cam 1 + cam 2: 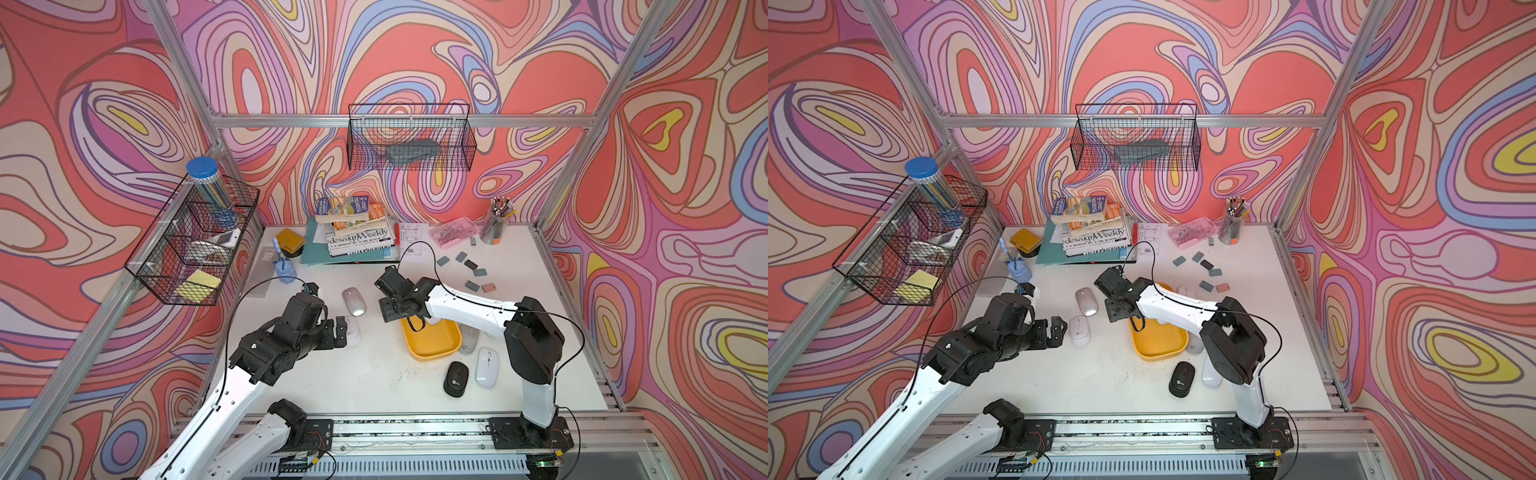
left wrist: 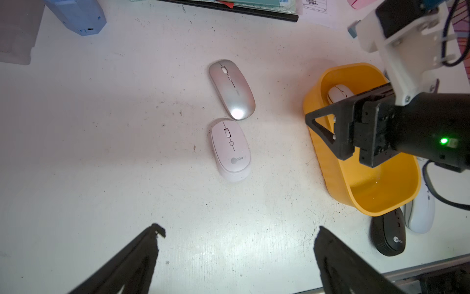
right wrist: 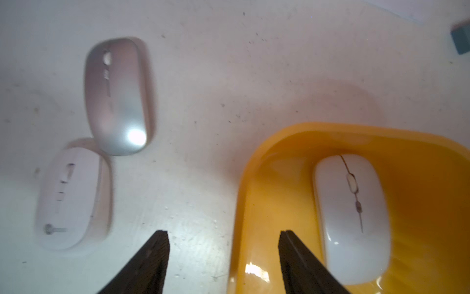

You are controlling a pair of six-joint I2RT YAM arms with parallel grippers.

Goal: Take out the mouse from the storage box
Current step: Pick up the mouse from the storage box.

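Yellow shallow plastic storage box sits right of centre in both top views, a white oval computer mouse lying lengthwise in its upper end. Nearer is the right end effector, fingers apart astride the box's wall, the mouse just beyond one finger and parallel to it. Well apart, the left end effector gapes wide.

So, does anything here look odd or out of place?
One mouse lies in the box, yet the right gripper hangs open over the box's wall, not over the mouse. Nothing looks spilled or broken.
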